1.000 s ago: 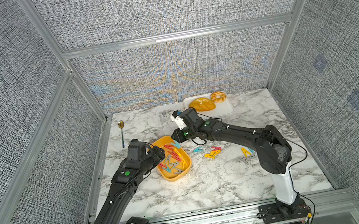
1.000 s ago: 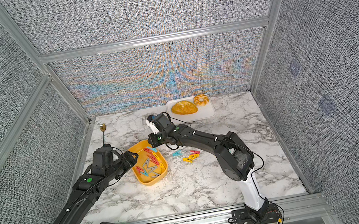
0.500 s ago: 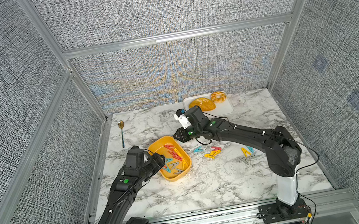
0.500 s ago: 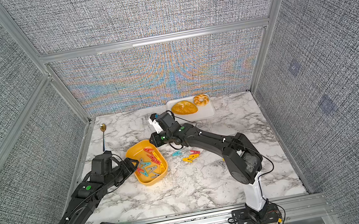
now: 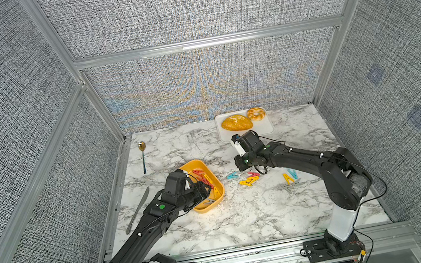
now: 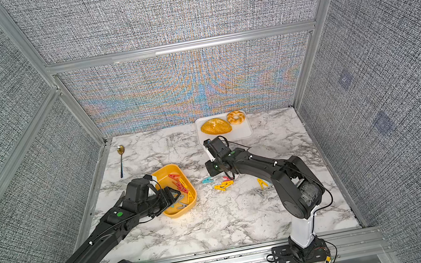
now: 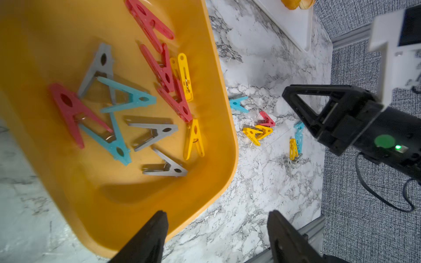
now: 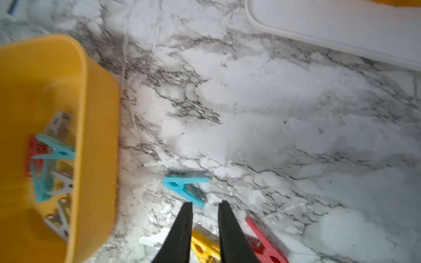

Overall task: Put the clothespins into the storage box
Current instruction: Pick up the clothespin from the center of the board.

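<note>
Right end effector (image 8: 206, 202), narrowly spread, empty; loose clothespins (image 8: 182, 184) lie just ahead of and beneath it. I would centre one before closing. Left end effector (image 7: 216, 212), spread, empty, overhangs storage box (image 7: 114, 205).

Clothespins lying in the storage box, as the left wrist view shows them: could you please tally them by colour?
Red pegs: 4
Grey pegs: 3
Teal pegs: 2
Yellow pegs: 2
Total in the box: 11

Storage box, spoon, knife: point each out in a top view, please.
Storage box (image 5: 207, 208): top view, near outer wall.
Spoon (image 5: 142, 146): top view, bowl.
Knife (image 5: 141, 202): top view, blade.
</note>
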`<action>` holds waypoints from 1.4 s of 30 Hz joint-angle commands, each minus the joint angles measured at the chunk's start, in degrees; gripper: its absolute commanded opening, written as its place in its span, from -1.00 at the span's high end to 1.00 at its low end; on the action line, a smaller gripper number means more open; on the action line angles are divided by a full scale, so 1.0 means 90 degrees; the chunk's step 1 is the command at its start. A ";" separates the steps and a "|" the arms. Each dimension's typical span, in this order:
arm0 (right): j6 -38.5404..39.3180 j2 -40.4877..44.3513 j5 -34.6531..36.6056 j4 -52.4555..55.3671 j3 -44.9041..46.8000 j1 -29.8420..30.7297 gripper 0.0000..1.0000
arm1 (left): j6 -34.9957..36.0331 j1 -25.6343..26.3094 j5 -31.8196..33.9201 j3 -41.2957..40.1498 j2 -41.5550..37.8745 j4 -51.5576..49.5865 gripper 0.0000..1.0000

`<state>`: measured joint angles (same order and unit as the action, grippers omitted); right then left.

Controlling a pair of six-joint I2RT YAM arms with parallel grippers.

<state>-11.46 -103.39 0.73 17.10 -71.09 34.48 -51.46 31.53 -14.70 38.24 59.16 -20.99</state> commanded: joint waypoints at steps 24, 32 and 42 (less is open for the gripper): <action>0.0747 -0.0425 0.0910 0.0411 0.0318 -0.0025 0.47 | -0.0244 0.0208 0.0099 -0.0206 0.0148 0.0609 -0.48; 0.0755 -0.0342 0.0679 0.0365 0.0369 -0.0003 0.47 | -0.0258 0.0206 0.0088 -0.0178 0.0224 0.0653 -0.48; 0.0820 -0.0743 0.1216 0.0472 0.0152 -0.0013 0.47 | -0.0268 0.0207 0.0067 -0.0176 0.0274 0.0683 -0.48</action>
<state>-4.21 -109.38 9.52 20.62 -69.04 34.28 -54.02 33.39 -13.69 36.47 61.49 -16.34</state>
